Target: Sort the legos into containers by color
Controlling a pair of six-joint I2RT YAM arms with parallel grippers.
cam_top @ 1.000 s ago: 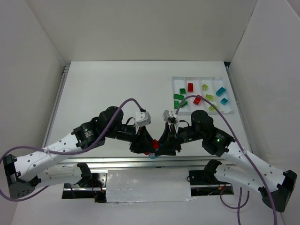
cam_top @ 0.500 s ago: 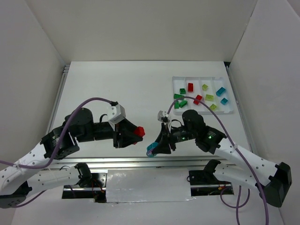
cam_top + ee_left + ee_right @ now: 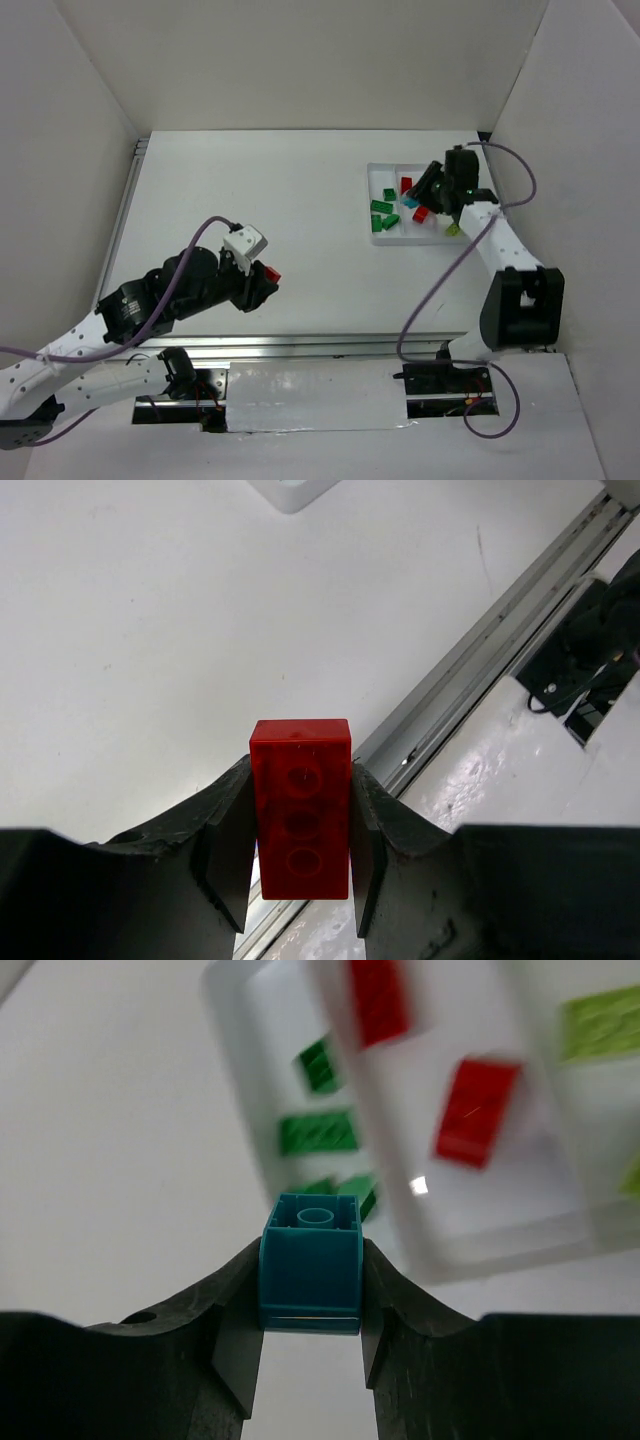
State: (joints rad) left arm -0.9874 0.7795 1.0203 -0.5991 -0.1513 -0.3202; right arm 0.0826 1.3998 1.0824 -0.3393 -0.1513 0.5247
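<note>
The white tray point(image 3: 371, 200) holds dark green bricks point(image 3: 381, 207) in its leftmost compartment, red ones point(image 3: 422, 213) beside. A teal brick point(image 3: 311, 1260) hangs clamped over it; a red brick point(image 3: 300, 805) is clamped well away.

tray point(image 3: 540, 1180): blurred, cropped | its right end: under right arm point(image 3: 497, 242)

A white table point(image 3: 290, 200) fills the middle of the overhead view, matte and evenly lit, with only soft shadows on it. Three plain white panels enclose it: a back wall point(image 3: 300, 60), a left wall point(image 3: 50, 170) and a right wall point(image 3: 585, 170). An aluminium rail point(image 3: 330, 344) runs along the table's near edge, and a second rail point(image 3: 127, 200) runs along its left edge. Below the near rail, a patch of silvery tape point(image 3: 315, 402) catches a dull glare.
</note>
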